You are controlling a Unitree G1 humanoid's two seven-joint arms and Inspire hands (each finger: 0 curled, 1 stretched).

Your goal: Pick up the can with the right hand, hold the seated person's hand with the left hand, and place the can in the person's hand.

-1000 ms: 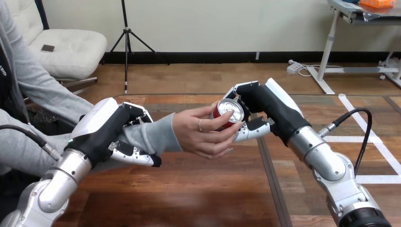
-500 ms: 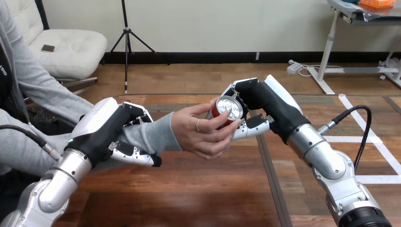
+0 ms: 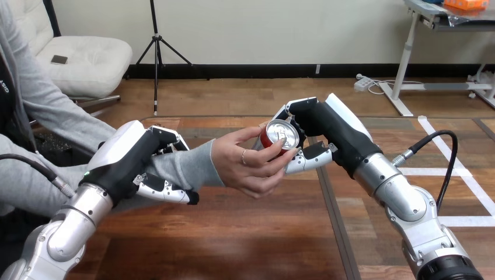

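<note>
A red can (image 3: 281,136) with a silver top is held roughly upright, tilted, above the table's middle, its top facing me. My right hand (image 3: 318,131) is shut on it, fingers over the far side and thumb under it. The person's hand (image 3: 248,165) reaches in from the left, palm toward the can, with its fingers and thumb closed round the can's near side. My left hand (image 3: 135,158) is curled round the person's grey-sleeved forearm (image 3: 178,169), fingers over the top and thumb beneath.
The wooden table (image 3: 245,233) stretches in front of both arms, with a dark seam (image 3: 334,221) running toward me right of centre. The person's other arm (image 3: 26,175) rests at the left edge.
The can and my right hand have hardly moved, and the person's fingers have closed a little more round the can. My left hand has stayed put.
</note>
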